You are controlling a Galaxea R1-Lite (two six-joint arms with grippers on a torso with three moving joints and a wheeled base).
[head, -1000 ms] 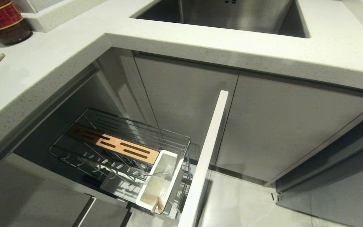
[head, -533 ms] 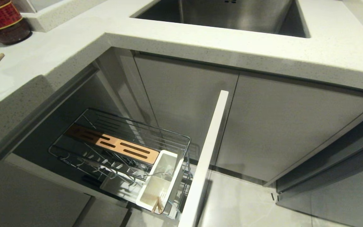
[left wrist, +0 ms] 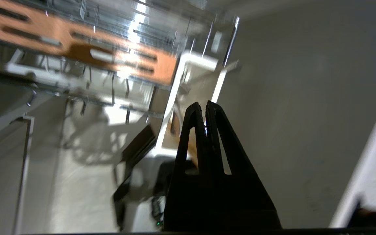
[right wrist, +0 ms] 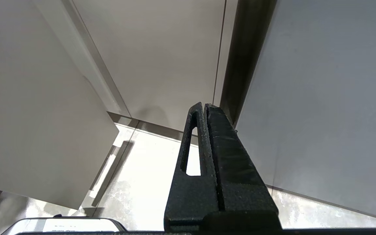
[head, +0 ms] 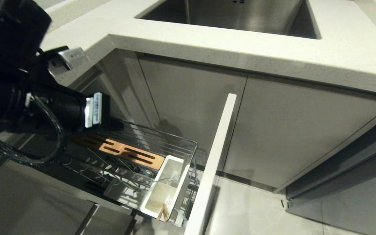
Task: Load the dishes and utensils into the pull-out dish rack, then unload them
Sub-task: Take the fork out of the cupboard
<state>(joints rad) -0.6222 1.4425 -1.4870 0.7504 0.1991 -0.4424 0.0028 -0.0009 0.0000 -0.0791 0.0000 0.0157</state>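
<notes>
Pull-out dish rack [head: 132, 153] drawn out from beneath the counter [head: 240, 49], below and left of the steel sink [head: 233, 16]; white front panel [head: 212, 163] edge-on at the rack's right end. Slotted wooden strip [head: 122, 151] along the wire basket; white cutlery caddy [head: 165, 191] at the panel end, just beside the strip. Light wooden chopsticks [head: 162, 212] standing in the caddy's near compartment, tips above its rim. No plate, bowl or fork discernible in any view.

Left arm [head: 28, 98] filling the upper left of the head view, over the far end of the rack, its wrist directed toward the basket. Left pincer [left wrist: 206, 106] closed tight, fingertips together, nothing between them; in its wrist view, blurred, aimed at the caddy [left wrist: 188, 94] with the wooden strip [left wrist: 77, 42] beyond.

Right pincer [right wrist: 204, 106] likewise closed and empty, parked low beside grey cabinet doors [right wrist: 158, 58] and above the pale floor [right wrist: 142, 182], well apart from the rack.
</notes>
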